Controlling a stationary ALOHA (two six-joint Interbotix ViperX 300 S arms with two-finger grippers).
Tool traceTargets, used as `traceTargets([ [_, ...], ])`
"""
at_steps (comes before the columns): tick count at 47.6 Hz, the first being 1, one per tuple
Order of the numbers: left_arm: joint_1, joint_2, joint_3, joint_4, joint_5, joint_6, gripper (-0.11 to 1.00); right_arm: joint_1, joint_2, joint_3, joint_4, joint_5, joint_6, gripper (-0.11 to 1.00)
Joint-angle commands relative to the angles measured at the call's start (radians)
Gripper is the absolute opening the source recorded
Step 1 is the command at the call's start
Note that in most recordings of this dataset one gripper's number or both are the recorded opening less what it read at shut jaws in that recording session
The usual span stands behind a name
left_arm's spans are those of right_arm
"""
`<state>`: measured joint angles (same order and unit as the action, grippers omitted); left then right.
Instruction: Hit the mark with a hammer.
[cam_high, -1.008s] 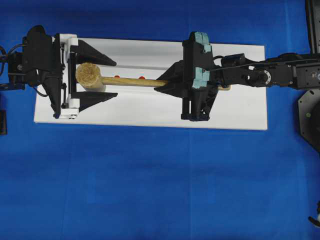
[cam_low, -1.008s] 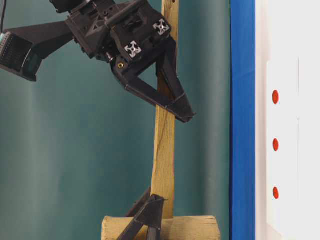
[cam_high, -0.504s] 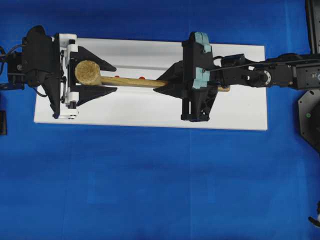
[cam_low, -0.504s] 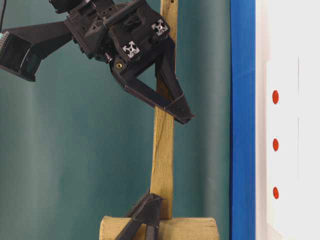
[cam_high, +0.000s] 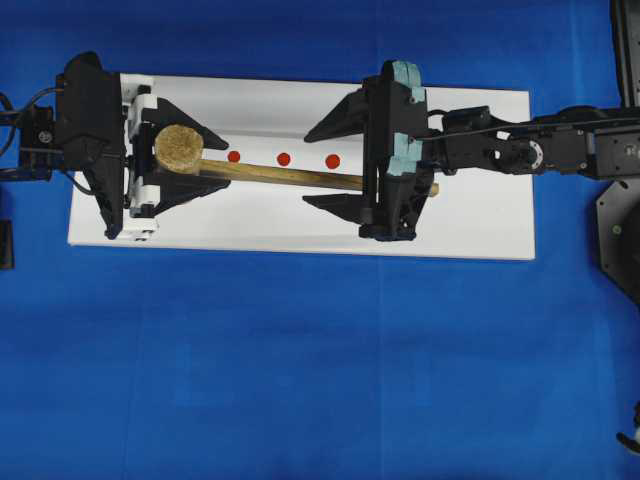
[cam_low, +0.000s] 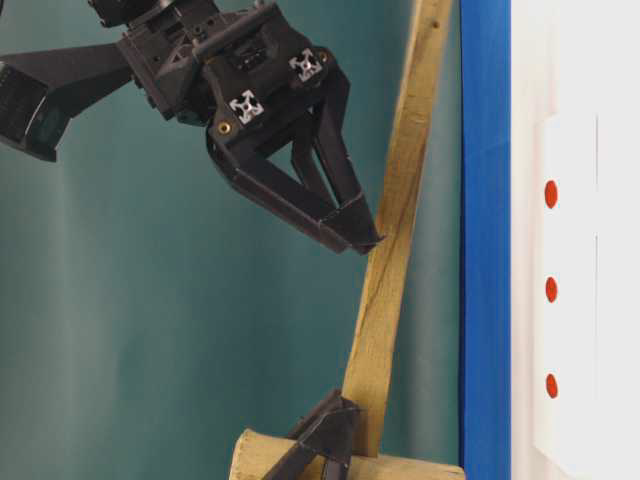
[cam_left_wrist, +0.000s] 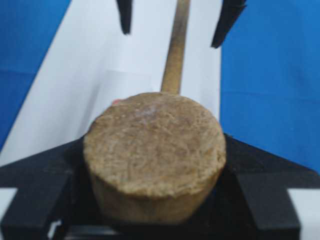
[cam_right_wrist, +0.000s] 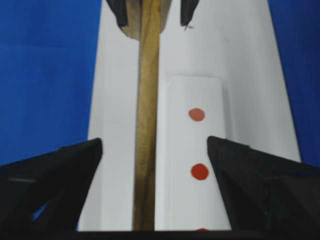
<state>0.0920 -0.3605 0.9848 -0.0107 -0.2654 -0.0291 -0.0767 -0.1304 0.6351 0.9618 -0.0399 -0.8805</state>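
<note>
Two grippers, one handover: right gripper (cam_high: 333, 165) just sprang apart, freeing hammer (cam_high: 262, 173) handle; left gripper (cam_high: 196, 167) clamps head alone. Handle sagged; mark (cam_high: 333, 161) unhit.

left gripper (cam_high: 195, 168): jaws clamped on load | right gripper (cam_high: 330, 165): jaws spread wide, gripping nothing

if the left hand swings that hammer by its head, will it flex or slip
Probably stiff: the hammer looks like solid wood with a straight squared handle, so little flex. The left hand clamps the round head, whose curved side might twist in the grip. With the right hand open, the long handle may lever it downward.
</note>
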Motion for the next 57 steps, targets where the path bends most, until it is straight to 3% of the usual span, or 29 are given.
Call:
traceTargets([
  [1, 0.002, -0.02, -0.023, -0.003, 0.008, -0.028, 0.43, 0.003, -0.034, -0.014, -0.012, -0.02, -0.014, 0.94],
  [10, 0.002, -0.041, -0.026, -0.003, 0.032, -0.178, 0.43, 0.02, -0.043, -0.012, -0.037, -0.058, -0.069, 0.91],
  [17, 0.002, -0.067, -0.025, -0.005, 0.034, -0.376, 0.43, 0.025, -0.043, -0.012, -0.049, -0.078, -0.117, 0.91],
  [32, -0.026, -0.092, -0.02, -0.005, 0.031, -0.867, 0.43, 0.025, -0.037, -0.015, -0.051, -0.08, -0.167, 0.91],
  [36, -0.032, -0.094, -0.02, -0.003, 0.028, -0.956, 0.43, 0.026, -0.034, -0.015, -0.057, -0.078, -0.167, 0.91],
  [45, -0.058, -0.098, -0.023, -0.005, 0.025, -1.092, 0.43, 0.026, -0.015, -0.017, -0.078, -0.08, -0.169, 0.91],
  [57, -0.067, -0.097, -0.026, -0.003, 0.012, -1.121, 0.43, 0.028, 0.005, -0.028, -0.087, -0.074, -0.17, 0.9],
])
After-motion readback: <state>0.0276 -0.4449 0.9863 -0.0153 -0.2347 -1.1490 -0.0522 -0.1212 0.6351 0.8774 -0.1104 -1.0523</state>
